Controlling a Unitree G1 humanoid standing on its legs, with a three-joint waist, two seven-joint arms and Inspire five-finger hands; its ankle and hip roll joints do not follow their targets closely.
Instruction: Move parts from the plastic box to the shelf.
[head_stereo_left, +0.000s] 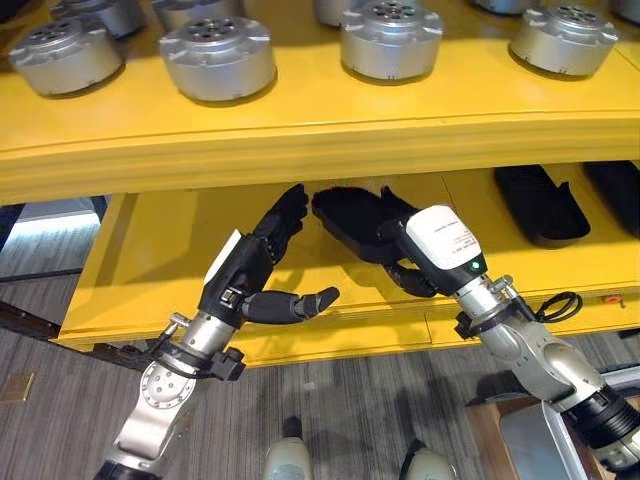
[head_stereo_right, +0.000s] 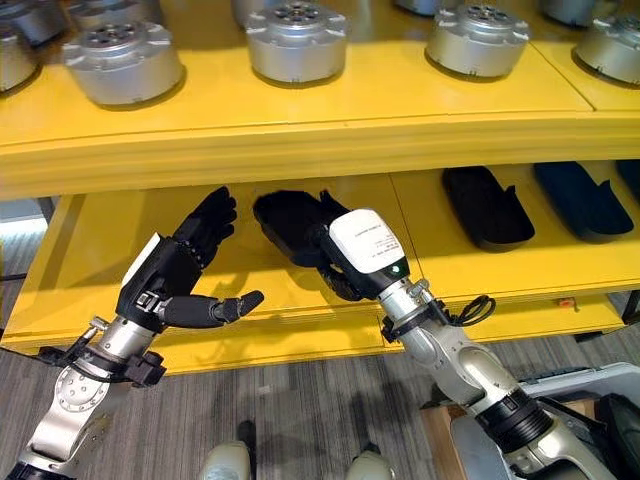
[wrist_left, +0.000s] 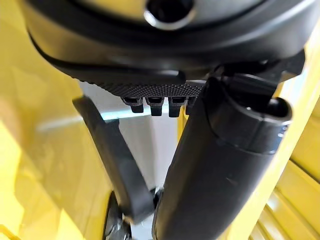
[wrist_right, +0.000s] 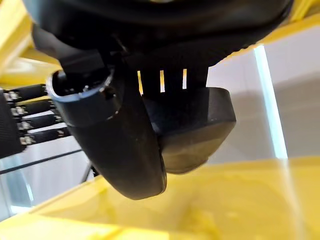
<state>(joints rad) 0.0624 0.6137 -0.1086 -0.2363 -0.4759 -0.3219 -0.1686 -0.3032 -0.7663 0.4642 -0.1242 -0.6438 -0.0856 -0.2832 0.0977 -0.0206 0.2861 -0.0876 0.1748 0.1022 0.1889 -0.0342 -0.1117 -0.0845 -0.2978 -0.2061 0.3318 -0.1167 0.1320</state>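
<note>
- shelf (head_stereo_left: 300, 140), yellow, two levels; upper level carries a row of round silver parts (head_stereo_left: 218, 58) standing along it, set apart from one another.
- lower level (head_stereo_right: 90, 270): black oblong part (head_stereo_left: 352, 222) is held in the air over the middle of it, its long side running toward the back; right hand (head_stereo_left: 410, 250) is on it, fingers and thumb curled round its near end.
- right wrist view: thumb (wrist_right: 120, 145) and fingers wrap the black part (wrist_right: 200, 135), pinching it above the yellow surface.
- left hand (head_stereo_left: 262, 262) just beside the same part, at its left, over the lower level; fingers (head_stereo_left: 288, 215) straight and pointing toward the back, thumb (head_stereo_left: 300, 303) stretched out toward the right hand; holds nothing, and whether the fingertips touch the part is unclear.
- three more dark oblong parts (head_stereo_right: 487, 205) lie farther toward the right end of the lower level, side by side, well apart from the hands.
- grey box corner (head_stereo_left: 545, 440) shows on the floor below the right arm; contents cannot be made out.
</note>
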